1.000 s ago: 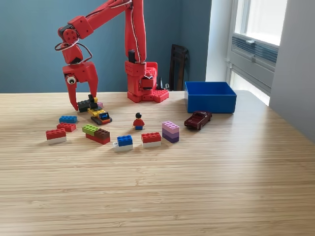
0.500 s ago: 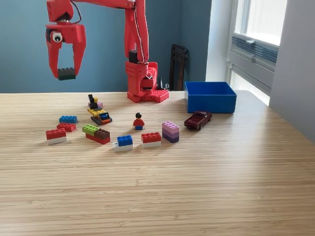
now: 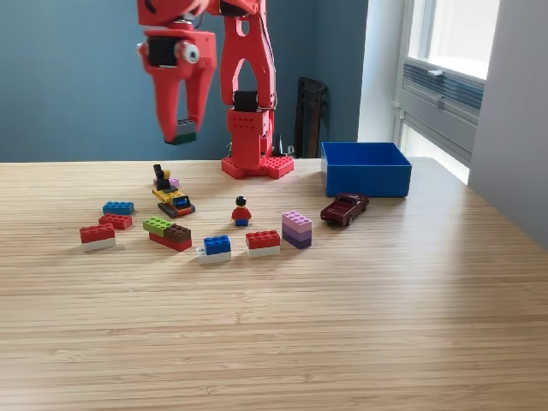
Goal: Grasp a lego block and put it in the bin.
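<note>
High above the table's back left, my red gripper point(image 3: 181, 130) is shut on a dark lego block point(image 3: 181, 133) held at its fingertips. The blue bin point(image 3: 366, 168) stands at the back right of the exterior view, well to the right of the gripper, and I see nothing inside it from here. Several other lego blocks lie on the table: a blue one point(image 3: 118, 207), a red and white one point(image 3: 98, 235), a green and brown stack point(image 3: 169, 232), a blue and white one point(image 3: 216, 248), a red and white one point(image 3: 263, 242) and a purple stack point(image 3: 297, 229).
A small yellow and black toy vehicle point(image 3: 174, 200) sits under the gripper's area. A minifigure point(image 3: 241, 211) stands mid-table and a dark red toy car point(image 3: 344, 208) lies just in front of the bin. The red arm base point(image 3: 257, 163) stands at the back.
The gripper took the dark block off the table near the toy vehicle, lifted it high, and has now swung to the right toward the arm's base.
</note>
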`<state>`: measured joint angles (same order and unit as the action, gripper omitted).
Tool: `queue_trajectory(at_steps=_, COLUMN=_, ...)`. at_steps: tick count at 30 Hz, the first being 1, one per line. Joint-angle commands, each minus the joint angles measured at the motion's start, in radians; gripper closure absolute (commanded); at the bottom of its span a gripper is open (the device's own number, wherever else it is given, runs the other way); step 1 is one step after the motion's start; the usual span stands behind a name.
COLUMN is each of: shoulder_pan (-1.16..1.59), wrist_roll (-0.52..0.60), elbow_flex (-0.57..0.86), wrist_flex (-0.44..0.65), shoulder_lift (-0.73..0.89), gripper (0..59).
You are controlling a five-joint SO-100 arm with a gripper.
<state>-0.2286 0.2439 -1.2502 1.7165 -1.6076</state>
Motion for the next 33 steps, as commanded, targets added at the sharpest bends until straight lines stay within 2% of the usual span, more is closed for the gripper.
queue_trajectory(at_steps=1, shoulder_pan=0.313, wrist_roll=0.084, elbow_flex=-0.020, wrist_flex=0.021, shoulder_lift=-0.023, gripper=58.6)
queue_trajectory(at_steps=8, shoulder_pan=0.716, wrist_roll=0.178, elbow_flex=-0.060, wrist_flex=0.021, shoulder_lift=-0.031, gripper=58.6)
queue_trajectory(at_steps=19, shoulder_pan=1.236, wrist_roll=0.258, elbow_flex=-0.095, wrist_flex=0.023, shoulder_lift=-0.032, gripper=58.6)
queue_trajectory(at_steps=25, shoulder_pan=1.394, wrist_roll=0.293, elbow_flex=-0.176, wrist_flex=0.023, shoulder_lift=-0.032, gripper=58.6)
queue_trajectory(at_steps=33, shoulder_pan=1.460, wrist_roll=0.299, elbow_flex=-0.225, wrist_flex=0.023, shoulder_lift=-0.034, gripper=58.6)
